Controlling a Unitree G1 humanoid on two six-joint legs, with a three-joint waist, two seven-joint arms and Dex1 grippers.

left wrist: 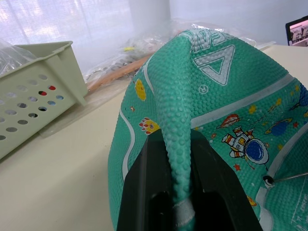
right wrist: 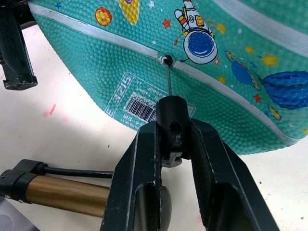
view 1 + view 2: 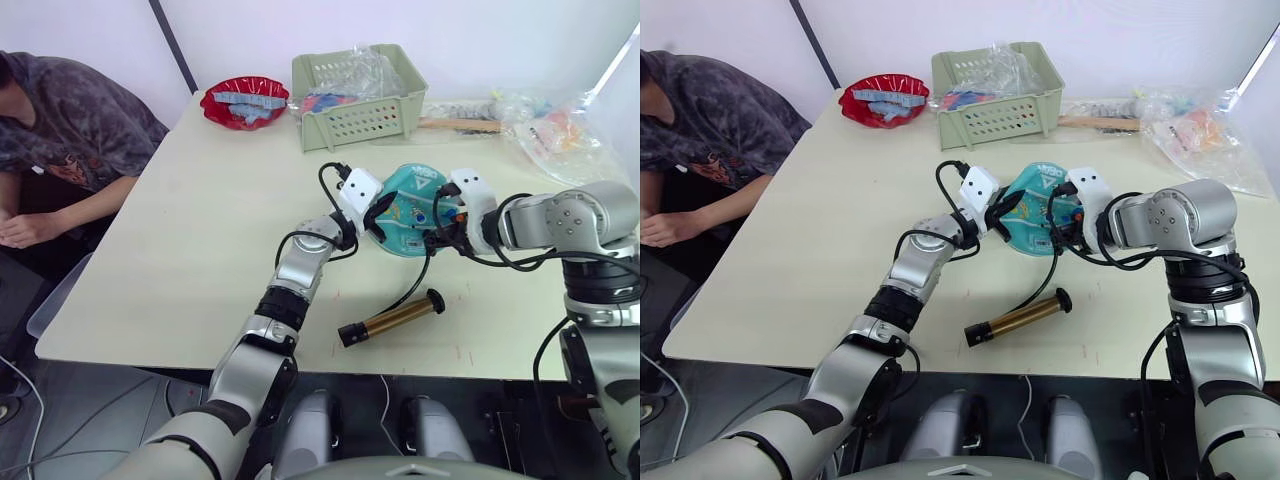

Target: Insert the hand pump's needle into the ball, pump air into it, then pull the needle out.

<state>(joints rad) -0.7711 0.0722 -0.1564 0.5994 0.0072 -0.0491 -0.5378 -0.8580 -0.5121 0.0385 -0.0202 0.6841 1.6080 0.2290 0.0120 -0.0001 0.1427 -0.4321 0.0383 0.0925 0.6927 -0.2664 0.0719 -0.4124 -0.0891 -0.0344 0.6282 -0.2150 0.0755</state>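
Observation:
The teal ball [image 3: 410,215] is held up, flattened and soft, above the table, past its middle. My left gripper [image 3: 378,212] is shut on a raised fold of the ball [image 1: 175,139] at its left side. My right gripper [image 2: 171,120] is shut on the black fitting of the needle [image 2: 168,79]. The thin pin reaches the valve hole [image 2: 166,60] on a white seam; how deep it sits I cannot tell. The hand pump [image 3: 392,319], gold with black ends, lies flat nearer the front edge. Its black hose [image 3: 415,280] curves up to my right gripper [image 3: 440,222].
A pale green basket [image 3: 360,100], a red bowl [image 3: 243,103], a wooden stick [image 3: 455,124] and clear plastic bags [image 3: 560,125] line the table's far side. A person [image 3: 60,130] sits at the table's left edge.

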